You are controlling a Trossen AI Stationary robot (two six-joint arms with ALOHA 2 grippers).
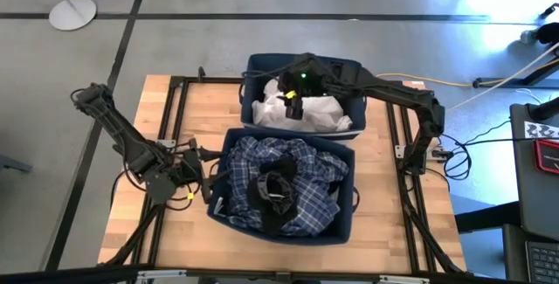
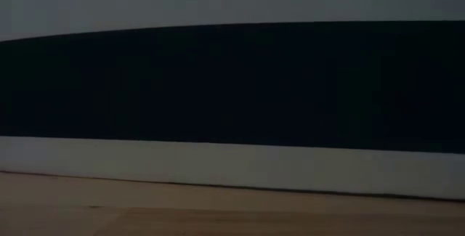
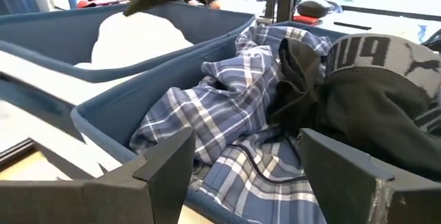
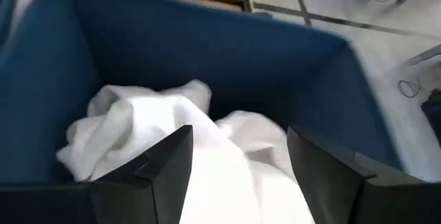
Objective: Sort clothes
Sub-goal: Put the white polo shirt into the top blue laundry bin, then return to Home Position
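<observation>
Two navy bins stand on the wooden table. The far bin (image 1: 262, 60) holds white clothes (image 1: 319, 114), also seen in the right wrist view (image 4: 151, 127). The near bin (image 1: 349, 205) holds a blue plaid garment (image 1: 306, 163) with a black garment (image 1: 275, 193) lying on top of it. My right gripper (image 1: 293, 102) hangs open over the white clothes (image 4: 238, 165) with nothing between its fingers. My left gripper (image 1: 203, 177) stands open just left of the near bin, pointing at the plaid garment (image 3: 227, 114) and the black garment (image 3: 386, 93).
Black frame rails (image 1: 179, 109) run along the table on both sides of the bins. Bare wood (image 1: 166, 118) lies to the left of the bins and along the near edge. In the low view a dark navy bin wall (image 2: 232, 83) fills most of the picture.
</observation>
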